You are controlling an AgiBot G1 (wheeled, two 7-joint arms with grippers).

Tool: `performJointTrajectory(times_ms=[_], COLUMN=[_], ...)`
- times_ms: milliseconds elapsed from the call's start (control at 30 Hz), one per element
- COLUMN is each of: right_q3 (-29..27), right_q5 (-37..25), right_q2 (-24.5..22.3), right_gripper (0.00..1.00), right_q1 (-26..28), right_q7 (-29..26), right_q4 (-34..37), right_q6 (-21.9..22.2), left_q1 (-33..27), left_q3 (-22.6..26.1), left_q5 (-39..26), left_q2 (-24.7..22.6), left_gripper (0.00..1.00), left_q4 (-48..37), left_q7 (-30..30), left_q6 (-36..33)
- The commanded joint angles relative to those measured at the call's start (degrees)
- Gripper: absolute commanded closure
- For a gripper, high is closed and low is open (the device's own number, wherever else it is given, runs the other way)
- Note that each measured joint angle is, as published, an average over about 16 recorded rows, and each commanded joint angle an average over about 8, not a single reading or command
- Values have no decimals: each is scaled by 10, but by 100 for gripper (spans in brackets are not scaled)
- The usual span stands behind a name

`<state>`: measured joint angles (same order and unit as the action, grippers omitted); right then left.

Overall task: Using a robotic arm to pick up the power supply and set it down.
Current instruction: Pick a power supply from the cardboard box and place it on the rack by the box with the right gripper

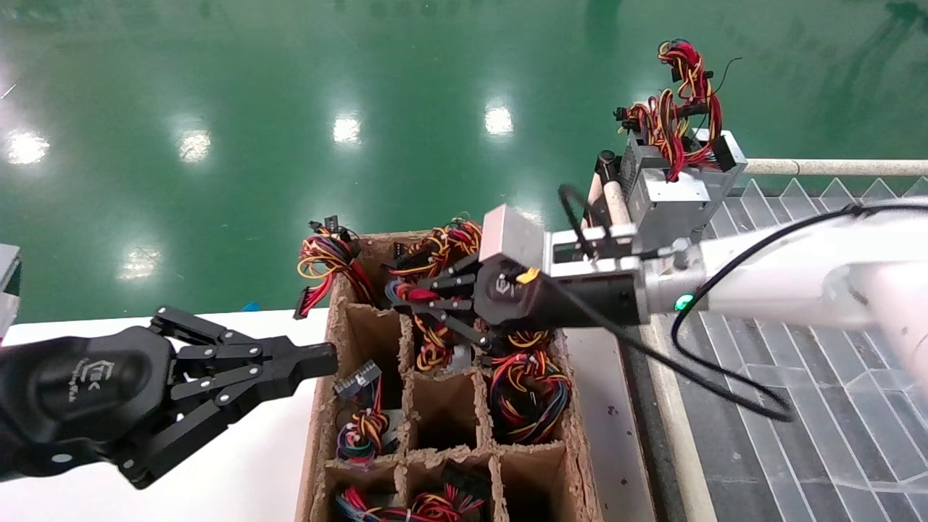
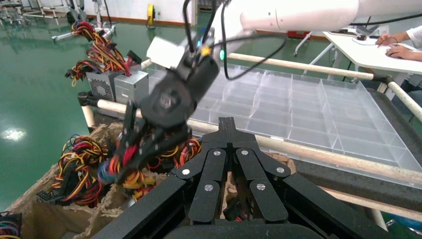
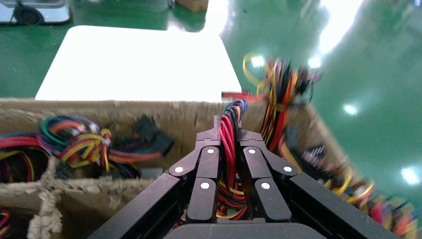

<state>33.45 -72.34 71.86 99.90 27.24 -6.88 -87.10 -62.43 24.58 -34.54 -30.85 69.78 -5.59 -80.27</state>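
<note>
Power supply wires (image 3: 228, 130) are standing upright between the closed fingers of the right tool (image 1: 428, 304), with the unit hanging hidden below in the cardboard crate (image 1: 322, 391), so lifting straight up looks right.

The gripped unit's casing lies hidden below its wire bundle (image 3: 230, 130) inside the cardboard crate (image 1: 322, 377). Crate's near end is cut off. Wiring (image 3: 378, 204) beside the right gripper (image 3: 227, 130) is blurred.
</note>
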Motion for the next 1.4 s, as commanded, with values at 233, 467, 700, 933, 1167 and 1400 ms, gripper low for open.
performJointTrajectory(times_ms=[233,467,700,933,1167,1400], right_q3=[-5,-4,-27,-58,-68,-66], right_q5=[21,56,79,81,58,24], right_q2=[-28,-81,-136,-174,-199,-223], right_gripper=[100,100,100,100,100,100], right_q1=[36,47,47,47,73,112], right_q7=[32,65,79,85,103,120], right_q4=[-81,-232,-357,-412,-392,-316], right_q6=[-39,-34,10,79,118,134], left_q1=[0,0,0,0,0,0], left_q3=[0,0,0,0,0,0], left_q5=[0,0,0,0,0,0], left_q2=[0,0,0,0,0,0], left_gripper=[100,100,100,100,100,100], left_q4=[0,0,0,0,0,0], left_q7=[0,0,0,0,0,0], left_q6=[0,0,0,0,0,0])
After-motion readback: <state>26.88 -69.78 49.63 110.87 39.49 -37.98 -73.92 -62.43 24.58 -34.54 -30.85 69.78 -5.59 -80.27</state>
